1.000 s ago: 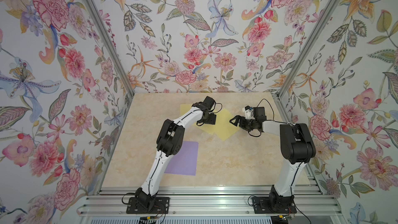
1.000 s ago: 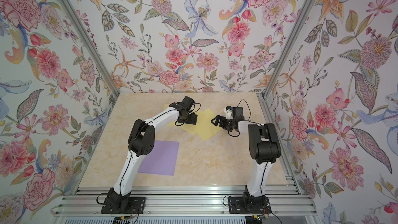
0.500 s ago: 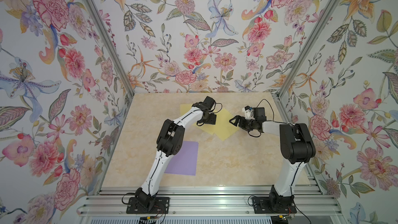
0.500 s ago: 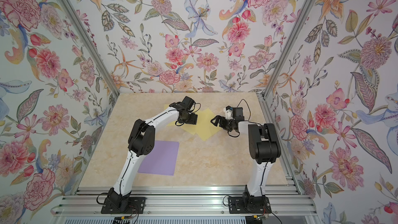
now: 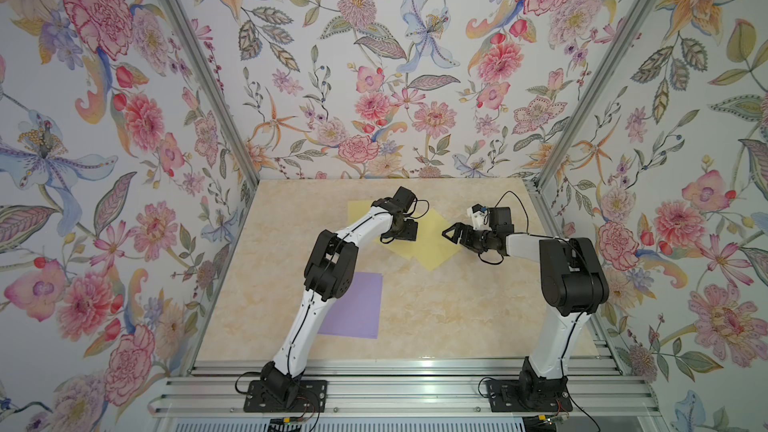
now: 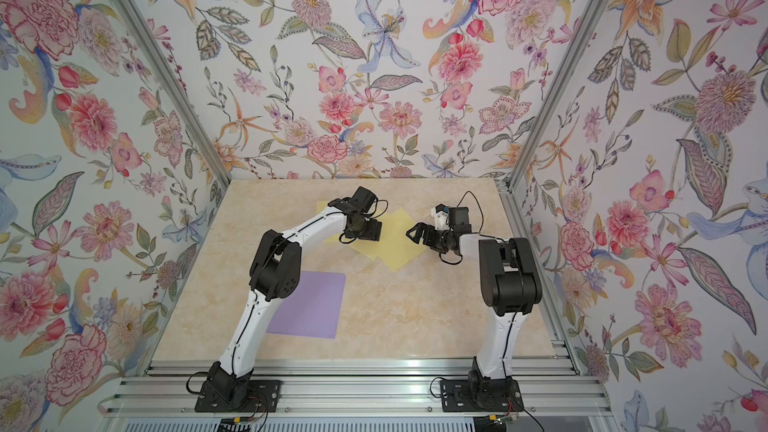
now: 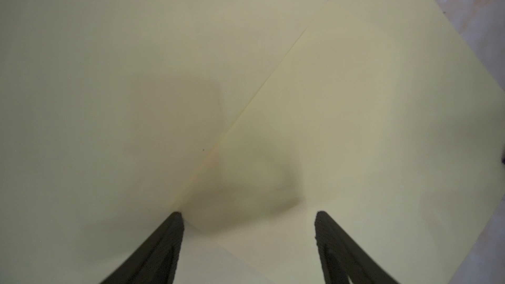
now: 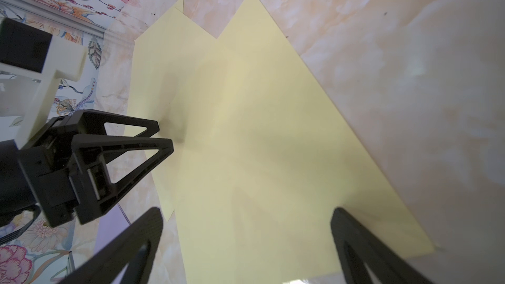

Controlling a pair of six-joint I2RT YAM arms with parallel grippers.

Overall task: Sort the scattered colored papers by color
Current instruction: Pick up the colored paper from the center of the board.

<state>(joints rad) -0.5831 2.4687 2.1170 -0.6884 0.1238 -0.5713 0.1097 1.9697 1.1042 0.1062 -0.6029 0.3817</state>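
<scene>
Three pale yellow papers lie overlapping at the far middle of the table; the one furthest left is partly hidden under my left arm. A lavender paper lies flat nearer the front, beside my left arm. My left gripper points down, open, with its fingertips on the yellow sheets at their overlap edge; the paper between them looks slightly puckered. My right gripper hovers open over the right yellow sheet, holding nothing.
The beige marbled tabletop is closed in by floral walls on three sides, with metal rails along the front. In the right wrist view the left gripper stands close to my right fingers, and a strip of lavender paper shows.
</scene>
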